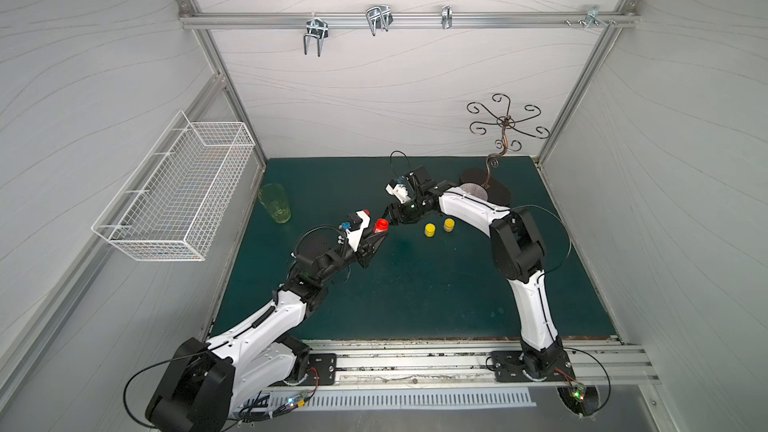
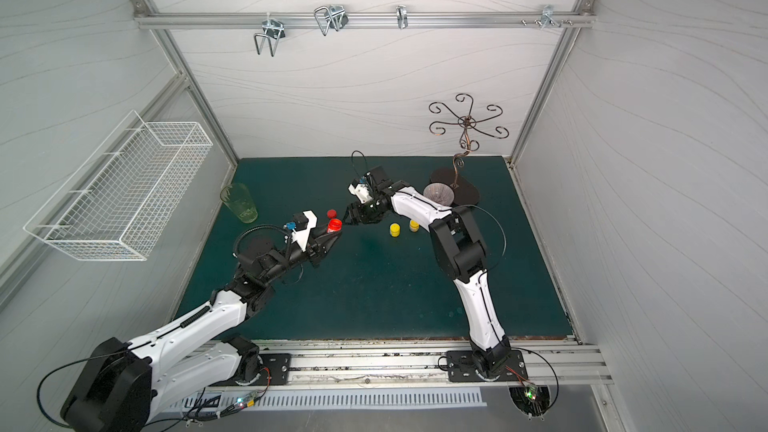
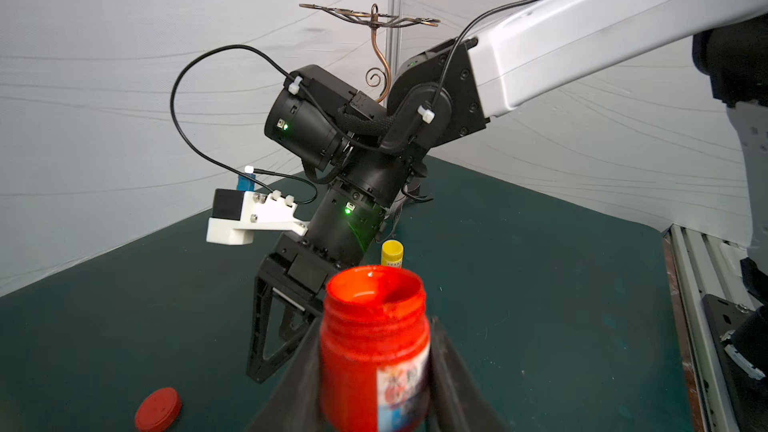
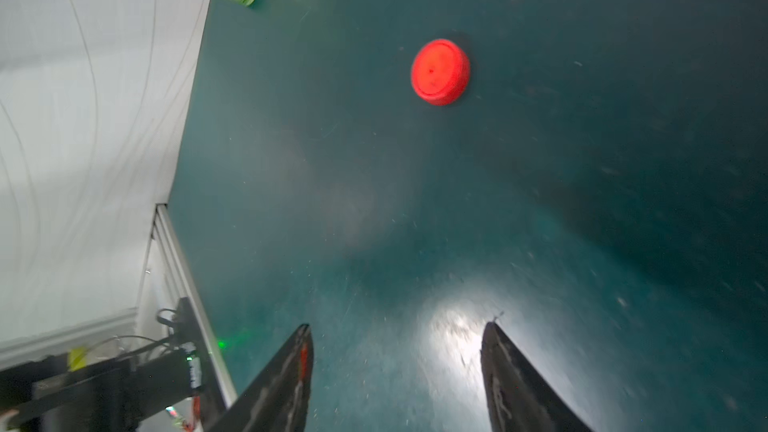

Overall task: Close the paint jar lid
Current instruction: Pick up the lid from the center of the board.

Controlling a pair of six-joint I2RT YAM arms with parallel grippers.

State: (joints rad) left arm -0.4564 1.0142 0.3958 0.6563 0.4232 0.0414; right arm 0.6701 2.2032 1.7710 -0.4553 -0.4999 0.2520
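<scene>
- Clearly, the left gripper [image 2: 333, 233] is clamping the red paint jar [image 3: 374, 326] by its body, one finger [image 3: 455, 384] pressing on each side of it.
- The jar is standing upright in that grip over the green mat [image 1: 415, 292]; whether its base is touching the mat cannot be told.
- The jar's mouth is gaping open, with wet red paint showing inside and bare threads ringing the neck.
- The right gripper [image 4: 399, 328] is hanging with its fingers [image 4: 291, 376] spread well apart, and only mat is showing in the gap between them.
- In both top views its tips are pointing down toward the mat close beside the jar, touching neither the jar nor the lid.
- The red lid [image 4: 440, 71] is lying flat on the mat, apart from both grippers and near the jar on the back-wall side.
- Two yellow jars [image 1: 430, 229] are standing capped near the right arm, and a green glass [image 1: 275, 203] is standing by the mat's left edge.
</scene>
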